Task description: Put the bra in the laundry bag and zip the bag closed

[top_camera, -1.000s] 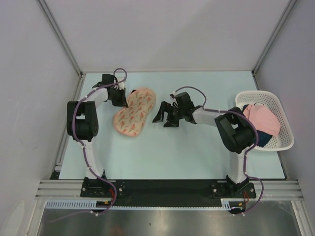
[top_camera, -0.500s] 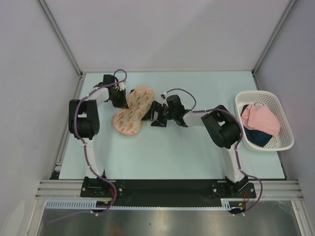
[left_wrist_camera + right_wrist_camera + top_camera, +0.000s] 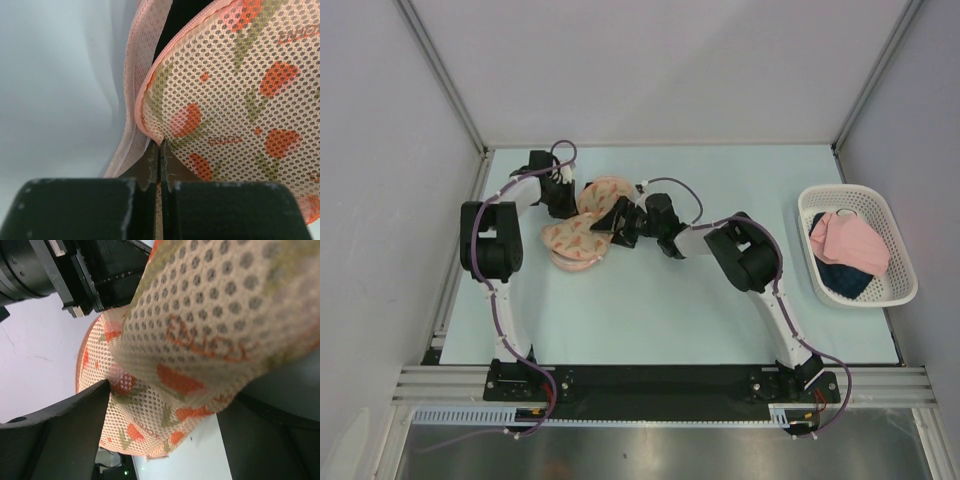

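Observation:
The peach, leaf-patterned laundry bag [image 3: 575, 240] lies at the back left of the table, bent in the middle. My left gripper [image 3: 568, 200] is shut on its rim, and the left wrist view shows the mesh [image 3: 240, 100] pinched at the fingertips [image 3: 160, 145]. From the right, my right gripper [image 3: 613, 222] reaches into the bag's waist. It stands open, with a raised fold of mesh [image 3: 190, 330] hanging between its wide fingers [image 3: 165, 400]. The bra is hidden; only a dark gap [image 3: 175, 25] shows inside the bag's opening.
A white lattice basket [image 3: 900, 290] stands at the right edge, holding a pink folded cloth [image 3: 850, 240] over a dark blue cloth [image 3: 840, 282]. Grey walls close in the table at the back and on both sides.
My right arm has stretched left from the table's middle until its open gripper meets the bag. The bag has buckled and shifted slightly left. The left gripper has kept its hold.

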Available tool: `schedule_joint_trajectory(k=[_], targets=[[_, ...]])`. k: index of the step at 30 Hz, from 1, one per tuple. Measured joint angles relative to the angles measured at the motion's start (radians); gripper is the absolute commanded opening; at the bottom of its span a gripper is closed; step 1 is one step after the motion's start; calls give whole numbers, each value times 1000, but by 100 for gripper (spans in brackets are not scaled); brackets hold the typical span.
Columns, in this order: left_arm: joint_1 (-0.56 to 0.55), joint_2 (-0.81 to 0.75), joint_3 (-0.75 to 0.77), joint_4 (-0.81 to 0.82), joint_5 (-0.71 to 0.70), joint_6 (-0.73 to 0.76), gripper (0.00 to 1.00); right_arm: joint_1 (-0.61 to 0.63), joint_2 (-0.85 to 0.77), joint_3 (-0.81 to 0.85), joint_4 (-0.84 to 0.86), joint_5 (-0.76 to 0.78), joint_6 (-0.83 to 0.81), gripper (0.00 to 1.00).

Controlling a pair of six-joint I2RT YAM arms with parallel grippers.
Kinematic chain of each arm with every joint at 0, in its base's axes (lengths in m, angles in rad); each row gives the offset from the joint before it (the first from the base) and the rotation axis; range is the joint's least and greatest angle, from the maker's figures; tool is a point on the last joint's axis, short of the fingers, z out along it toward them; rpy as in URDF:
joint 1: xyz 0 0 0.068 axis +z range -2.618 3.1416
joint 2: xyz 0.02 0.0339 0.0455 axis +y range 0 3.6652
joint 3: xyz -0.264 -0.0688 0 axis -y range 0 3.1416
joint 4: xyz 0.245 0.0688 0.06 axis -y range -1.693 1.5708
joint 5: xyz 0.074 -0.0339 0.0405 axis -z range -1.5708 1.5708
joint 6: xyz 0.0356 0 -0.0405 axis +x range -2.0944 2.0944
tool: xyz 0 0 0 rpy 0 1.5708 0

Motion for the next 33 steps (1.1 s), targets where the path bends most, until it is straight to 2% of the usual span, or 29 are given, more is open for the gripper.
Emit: schedule_joint_trajectory(k=[3, 6, 7, 10, 12, 13, 16, 18, 21, 22, 26, 30, 33], targets=[[0, 0, 0, 1, -1, 0, 3, 17, 35, 34, 37, 22, 20, 74], [10, -1, 0, 6, -6, -8, 11, 34, 65, 70, 44, 39, 33, 67], [18, -4, -2, 12, -15, -18, 21, 39, 70, 73, 45, 46, 38, 61], [42, -42, -24, 26, -75, -42, 31, 48, 71, 71, 50, 64, 45, 52], [61, -96, -47, 35, -134, -61, 44, 50, 71, 61, 66, 74, 45, 51], [68, -137, -63, 40, -165, -71, 57, 50, 71, 53, 70, 80, 46, 44], [75, -296, -129, 70, -260, -111, 60, 46, 69, 17, 77, 97, 48, 30], [54, -452, -190, 83, -329, -127, 60, 42, 65, -14, 88, 110, 54, 26], [-51, -719, -297, 137, -395, -150, 60, 37, 41, -64, 109, 131, 71, 29], [-84, -783, -331, 156, -397, -160, 60, 35, 25, -90, 115, 141, 75, 32], [-268, -1070, -574, 249, -349, -233, 60, 23, -55, -193, 102, 182, 94, 34], [-412, -1250, -897, 335, -308, -331, 59, 8, -139, -227, 10, 212, 107, 34], [-475, -1290, -1051, 375, -301, -383, 59, -2, -192, -229, -61, 227, 132, 34]])
